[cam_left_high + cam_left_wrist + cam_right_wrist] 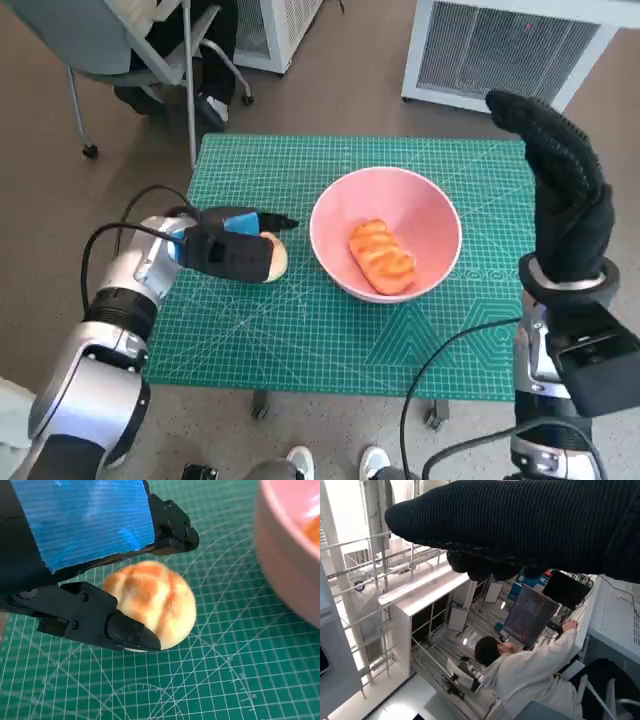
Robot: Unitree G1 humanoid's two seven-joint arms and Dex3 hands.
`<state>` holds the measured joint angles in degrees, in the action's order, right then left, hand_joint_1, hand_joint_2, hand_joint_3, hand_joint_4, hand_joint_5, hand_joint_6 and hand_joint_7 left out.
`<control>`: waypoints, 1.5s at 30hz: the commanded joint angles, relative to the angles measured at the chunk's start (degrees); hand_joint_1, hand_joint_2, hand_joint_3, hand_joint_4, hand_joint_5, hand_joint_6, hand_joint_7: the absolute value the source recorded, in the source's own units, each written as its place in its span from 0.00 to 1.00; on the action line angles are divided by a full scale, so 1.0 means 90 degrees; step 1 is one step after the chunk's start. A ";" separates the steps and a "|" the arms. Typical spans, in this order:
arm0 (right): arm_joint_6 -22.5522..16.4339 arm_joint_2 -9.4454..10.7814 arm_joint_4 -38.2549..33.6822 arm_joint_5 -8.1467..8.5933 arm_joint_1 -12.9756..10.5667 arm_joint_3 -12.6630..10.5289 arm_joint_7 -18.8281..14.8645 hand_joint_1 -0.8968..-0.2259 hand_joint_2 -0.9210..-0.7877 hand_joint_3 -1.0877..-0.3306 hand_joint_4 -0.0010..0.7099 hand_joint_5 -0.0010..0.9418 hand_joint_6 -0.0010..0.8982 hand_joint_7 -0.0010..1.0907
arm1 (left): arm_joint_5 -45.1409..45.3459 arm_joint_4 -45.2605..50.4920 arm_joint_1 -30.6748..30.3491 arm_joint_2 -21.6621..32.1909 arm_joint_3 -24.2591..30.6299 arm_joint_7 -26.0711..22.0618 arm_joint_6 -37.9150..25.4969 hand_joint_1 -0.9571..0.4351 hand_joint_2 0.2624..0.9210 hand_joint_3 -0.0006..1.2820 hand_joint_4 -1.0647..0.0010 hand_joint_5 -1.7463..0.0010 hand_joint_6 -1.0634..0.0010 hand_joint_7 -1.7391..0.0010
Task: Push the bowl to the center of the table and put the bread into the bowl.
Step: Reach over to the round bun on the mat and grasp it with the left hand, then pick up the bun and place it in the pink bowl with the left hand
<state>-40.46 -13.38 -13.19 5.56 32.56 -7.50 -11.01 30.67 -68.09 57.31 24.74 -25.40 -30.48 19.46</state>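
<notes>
A pink bowl [385,180] stands on the green cutting mat [300,330], a little right of the table's middle, with a long orange bread [381,256] inside it. Left of the bowl a round pale bun [276,256] lies on the mat. My left hand [228,252] reaches over the bun and grips it. In the left wrist view the bun [155,600] sits between the black fingers [132,632] under the blue-taped hand [85,525], with the bowl's wall [285,550] close by. My right hand [565,190] is raised at the table's right edge, fingers straight, holding nothing.
A grey chair [130,40] stands beyond the table's far left corner, and white slatted units [500,50] stand behind the table. A person's feet [335,462] show at the near edge. The right wrist view shows the glove [530,520] and a seated person [530,670].
</notes>
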 commanded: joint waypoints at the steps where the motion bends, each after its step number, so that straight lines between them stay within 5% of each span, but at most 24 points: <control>1: 0.0113 -0.0041 0.0020 0.0046 -0.0151 0.0023 -0.0079 0.51 0.00 0.48 0.42 0.00 0.02 0.62 | 0.0109 -0.0121 -0.0040 -0.0101 -0.0095 0.0073 -0.0150 0.57 1.00 0.02 0.62 0.97 0.55 0.97; 6: 0.0107 -0.0031 -0.0017 0.0065 -0.0139 0.0026 -0.0093 0.51 0.00 0.48 0.42 0.00 0.02 0.62 | 0.0173 -0.0070 -0.0136 -0.0061 -0.0158 0.0297 0.0045 0.62 1.00 0.02 0.42 0.95 0.40 0.92; 9: 0.0096 -0.0022 -0.0027 0.0074 -0.0140 0.0030 -0.0096 0.51 0.00 0.48 0.42 0.00 0.02 0.62 | 0.0200 -0.0076 -0.0170 -0.0015 -0.0187 0.0444 0.0189 0.67 1.00 0.10 0.45 0.51 0.49 0.44; 13: 0.0102 -0.0015 -0.0025 0.0079 -0.0134 0.0040 -0.0090 0.50 0.00 0.48 0.42 0.00 0.02 0.62 | 0.0204 -0.0085 -0.0141 0.0076 -0.0190 0.0536 0.0360 0.68 1.00 0.11 0.43 0.35 0.51 0.28; 27: 0.0076 0.0006 0.0000 0.0067 -0.0166 0.0047 -0.0053 0.50 0.00 0.48 0.42 0.00 0.02 0.62 | -0.0310 0.0530 0.0242 0.0458 0.0368 0.0170 0.0566 0.69 1.00 0.11 0.43 0.31 0.50 0.25; 35: 0.0014 0.0018 -0.0061 -0.0029 -0.0145 0.0052 -0.0008 0.51 0.00 0.47 0.42 0.00 0.02 0.62 | -0.0974 0.1746 0.0373 0.0621 0.1025 -0.0116 0.0444 0.69 1.00 0.11 0.44 0.30 0.47 0.27; 45: 0.0030 0.0068 -0.0032 -0.0106 -0.0143 0.0087 0.0058 0.51 0.00 0.47 0.42 0.00 0.02 0.63 | -0.1381 0.3325 0.0238 0.0353 0.1439 0.0186 0.0464 0.69 1.00 0.08 0.40 0.30 0.42 0.32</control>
<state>-40.48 -13.14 -13.15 5.30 32.47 -6.91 -10.87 19.33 -41.77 59.74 29.25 -12.83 -29.49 23.25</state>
